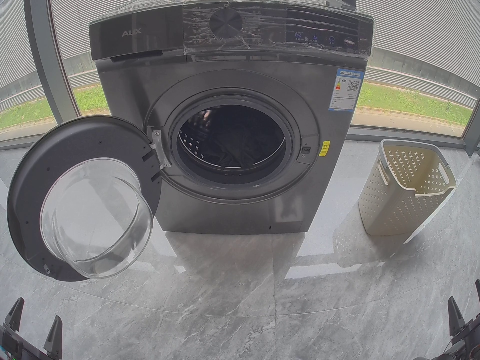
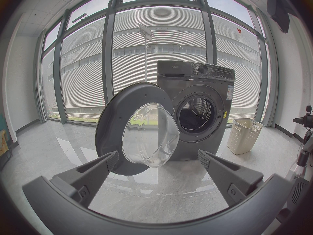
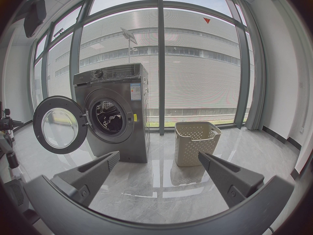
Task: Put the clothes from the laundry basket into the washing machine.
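**Washer open, dark clothes in the drum**

The washer (image 1: 230, 76) takes up the upper middle of the head frame. It stands on the grey marble floor (image 1: 225, 286), with tall windows (image 1: 420, 36) behind it. Its round door (image 1: 75, 141) is swung fully open toward the left of the frame. The door hangs from a hinge on the left side of the opening, and its clear glass bowl (image 1: 95, 221) bulges toward the camera.

The basket (image 1: 400, 201), cream and perforated, stands upright on the floor at the right of the frame, near the washer but not touching it.

The clothes (image 3: 112, 123) are a dark heap low inside the drum, behind the open porthole.

The left jaws sit in the lower left corner of the head frame, spread wide over the floor, well short of the door. The right jaws sit in the lower right corner, also spread wide, well apart from the basket.
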Tool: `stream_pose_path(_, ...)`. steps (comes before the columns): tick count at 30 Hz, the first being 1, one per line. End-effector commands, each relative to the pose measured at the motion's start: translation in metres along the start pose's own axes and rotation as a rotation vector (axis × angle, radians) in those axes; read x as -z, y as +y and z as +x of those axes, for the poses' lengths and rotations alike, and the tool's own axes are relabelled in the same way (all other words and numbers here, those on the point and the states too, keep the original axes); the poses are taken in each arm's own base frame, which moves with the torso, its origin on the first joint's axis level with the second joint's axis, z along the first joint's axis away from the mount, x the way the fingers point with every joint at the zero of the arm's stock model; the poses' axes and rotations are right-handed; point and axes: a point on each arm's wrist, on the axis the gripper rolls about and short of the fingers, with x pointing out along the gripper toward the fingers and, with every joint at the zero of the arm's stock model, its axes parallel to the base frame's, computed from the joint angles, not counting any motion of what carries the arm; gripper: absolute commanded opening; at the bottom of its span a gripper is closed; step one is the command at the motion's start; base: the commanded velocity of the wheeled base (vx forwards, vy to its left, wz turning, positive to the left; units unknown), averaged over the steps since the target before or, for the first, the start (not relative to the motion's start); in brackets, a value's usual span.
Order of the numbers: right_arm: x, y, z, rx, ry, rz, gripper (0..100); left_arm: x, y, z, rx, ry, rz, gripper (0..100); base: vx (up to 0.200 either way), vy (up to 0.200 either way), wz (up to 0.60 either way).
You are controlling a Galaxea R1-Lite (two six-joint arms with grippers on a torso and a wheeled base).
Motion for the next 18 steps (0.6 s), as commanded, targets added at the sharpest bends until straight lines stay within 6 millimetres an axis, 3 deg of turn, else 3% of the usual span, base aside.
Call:
stream_pose_path(1, 0.0052, 0.0000, 0.0002, 0.000, 0.004, 0.001, 100, 0.0052, 0.0001, 0.0003, 0.000, 0.004, 0.000, 100, 0.000, 0.000, 0.00)
stream_pose_path(18, 0.0052, 0.0000, 0.0002, -0.002, 0.004, -0.001, 100, 0.0047, 0.0000, 0.0002, 0.005, 0.003, 0.000, 100, 0.000, 0.200, 0.00)
